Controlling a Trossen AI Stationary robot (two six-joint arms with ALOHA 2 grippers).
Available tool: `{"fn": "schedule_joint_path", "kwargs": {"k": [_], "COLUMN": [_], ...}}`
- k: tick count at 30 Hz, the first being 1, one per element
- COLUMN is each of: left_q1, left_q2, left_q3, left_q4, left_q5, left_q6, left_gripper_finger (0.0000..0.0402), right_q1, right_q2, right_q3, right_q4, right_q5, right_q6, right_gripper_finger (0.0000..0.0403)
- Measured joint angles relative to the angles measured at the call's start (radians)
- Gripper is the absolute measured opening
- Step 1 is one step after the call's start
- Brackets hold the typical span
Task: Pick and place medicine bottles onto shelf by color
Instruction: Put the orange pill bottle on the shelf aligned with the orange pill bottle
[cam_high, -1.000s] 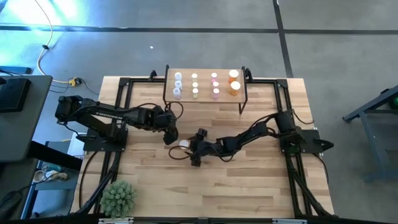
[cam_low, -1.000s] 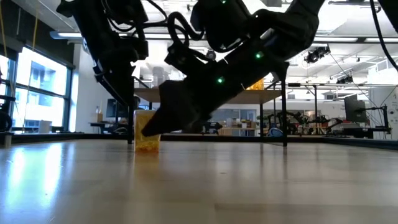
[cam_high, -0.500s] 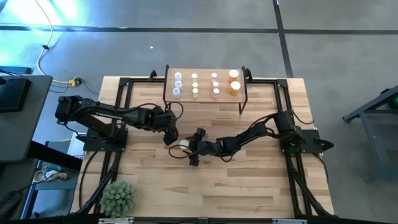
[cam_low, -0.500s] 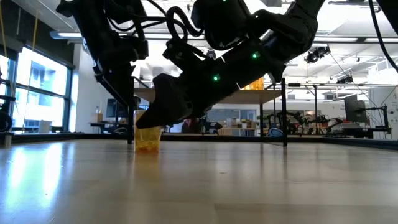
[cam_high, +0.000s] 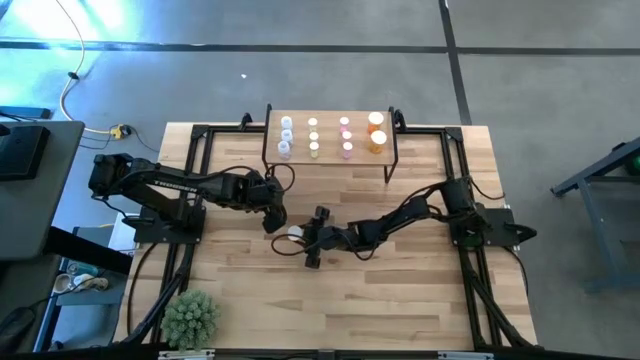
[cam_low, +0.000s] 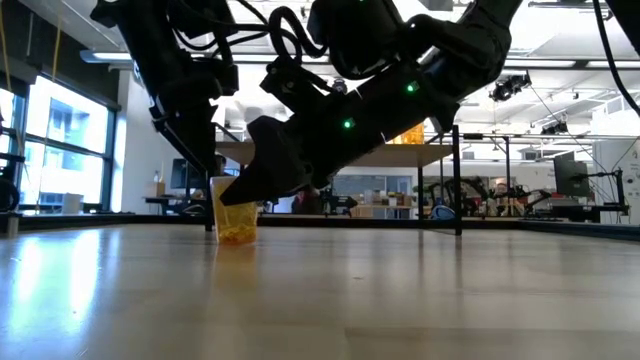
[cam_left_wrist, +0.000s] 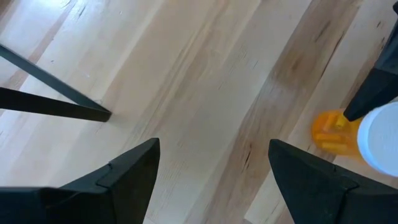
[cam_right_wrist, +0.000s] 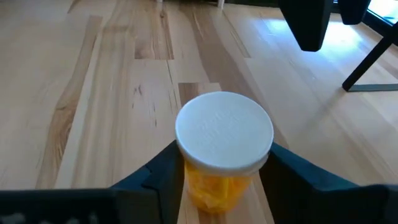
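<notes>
The right gripper (cam_right_wrist: 221, 177) stood low over the table (cam_high: 400, 300), its fingers (cam_right_wrist: 163, 173) closed against both sides of an orange bottle (cam_right_wrist: 222, 152), just under the white cap (cam_right_wrist: 224, 130); the bottle sat upright between them, its base on the wood, ahead of the shelf (cam_high: 330, 135). The left gripper (cam_left_wrist: 211, 180) hung just beside, spread wide and holding nothing, the same bottle off to one side of its fingers. On the shelf, bottles already stood in rows by colour, two orange ones at the end nearer the right arm. In my judgement the step in hand was the grasp. To do it well, the pinch should seat squarely on the body below the cap before any lift, the lift should go straight up so the bottle does not tip, and the carry should clear the left arm and the shelf edge before setting down next to the orange pair. Against the picture of a second earlier, the right gripper had barely moved and its fingers had drawn in from wide to contact; the left arm and the shelf showed no change.
</notes>
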Motion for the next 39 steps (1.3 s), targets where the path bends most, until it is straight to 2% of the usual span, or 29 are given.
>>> {"fn": "schedule_joint_path", "kwargs": {"k": [8,17,26,34,39], "left_q1": [0.000,0.000,0.000,0.000,0.000], "left_q2": [0.000,0.000,0.000,0.000,0.000], "left_q3": [0.000,0.000,0.000,0.000,0.000], "left_q4": [-0.002,-0.002,-0.002,0.000,0.001], "left_q5": [0.023,0.035,0.035,0.035,0.034], "left_q6": [0.000,0.000,0.000,0.004,0.004], "left_gripper_finger": [0.0291,0.0291,0.0291,0.0291,0.0291], "right_q1": [0.000,0.002,-0.006,0.013,0.047], "right_q2": [-0.035,-0.195,-0.347,-0.451,-0.548], "right_q3": [0.000,-0.001,-0.001,-0.002,-0.155], "right_q4": [-0.071,-0.254,-0.483,-0.790,-0.791], "right_q5": [0.028,0.093,0.228,0.377,0.415], "right_q6": [-0.030,-0.097,-0.123,0.009,0.140], "right_gripper_finger": [0.0177,0.0174,0.0174,0.0174,0.0174]}}
